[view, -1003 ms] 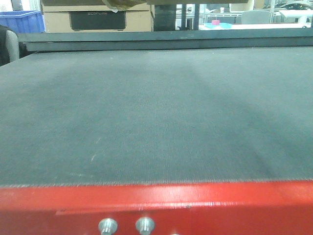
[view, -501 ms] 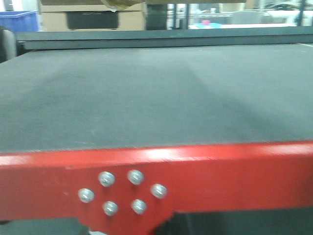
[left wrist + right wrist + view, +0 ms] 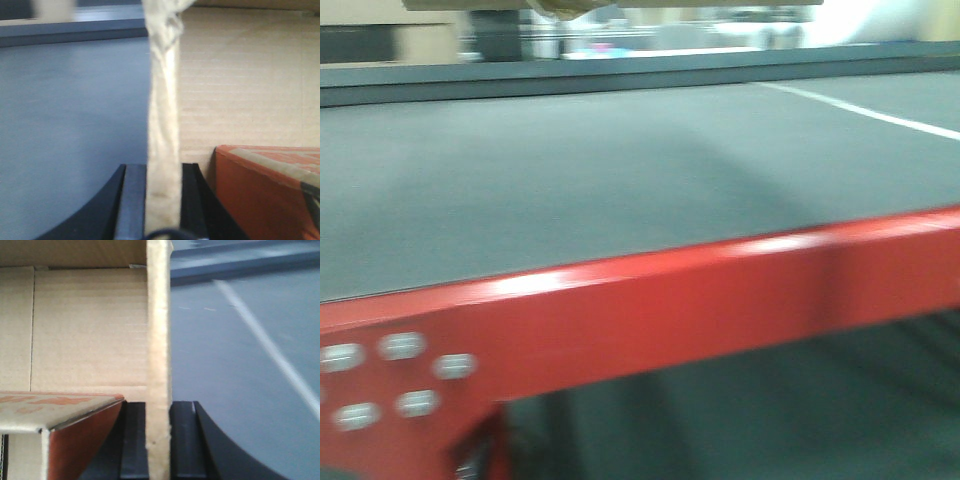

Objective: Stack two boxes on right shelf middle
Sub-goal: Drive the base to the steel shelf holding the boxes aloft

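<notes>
Left gripper point(image 3: 162, 175) is pinched tight on one upright wall of the open cardboard box point(image 3: 240, 90). My right gripper point(image 3: 159, 412) is clamped the same way on the opposite wall, so the box hangs between them. There's a red-orange carton point(image 3: 260, 195) inside. Underneath is the dark grey mat point(image 3: 620, 170) with its red front rail point(image 3: 670, 310), and the front view is pretty blurry.

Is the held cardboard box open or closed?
Open: left gripper and right gripper pinch the box by its walls; red carton visible inside.

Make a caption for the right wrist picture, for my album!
Right gripper pinching the side wall of a cardboard box, with the grey mat beyond.
</notes>
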Robot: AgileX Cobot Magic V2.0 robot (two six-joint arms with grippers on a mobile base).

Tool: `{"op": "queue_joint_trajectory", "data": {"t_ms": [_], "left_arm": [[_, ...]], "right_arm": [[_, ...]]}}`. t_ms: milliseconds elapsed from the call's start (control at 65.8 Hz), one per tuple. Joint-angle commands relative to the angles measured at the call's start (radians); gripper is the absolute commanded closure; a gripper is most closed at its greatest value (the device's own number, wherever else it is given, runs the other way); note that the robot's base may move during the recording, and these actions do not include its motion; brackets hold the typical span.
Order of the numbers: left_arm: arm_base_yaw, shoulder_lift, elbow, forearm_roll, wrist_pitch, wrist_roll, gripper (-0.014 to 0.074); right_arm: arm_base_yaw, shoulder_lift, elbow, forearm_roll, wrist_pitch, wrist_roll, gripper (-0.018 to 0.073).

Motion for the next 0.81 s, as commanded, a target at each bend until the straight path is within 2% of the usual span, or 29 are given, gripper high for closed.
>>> {"op": "queue_joint_trajectory", "data": {"t_ms": [0, 790], "left_arm": [[0.004, -0.016, -0.013, 0.042, -0.035, -0.001, 0.0708], [0.004, -0.016, -0.013, 0.042, -0.035, -0.001, 0.0708]], "right_arm": [[-0.004, -0.02, -0.014, -0.05, -0.031, -0.001, 0.0712], [-0.004, -0.02, -0.014, -0.05, -0.031, -0.001, 0.0712]]}}
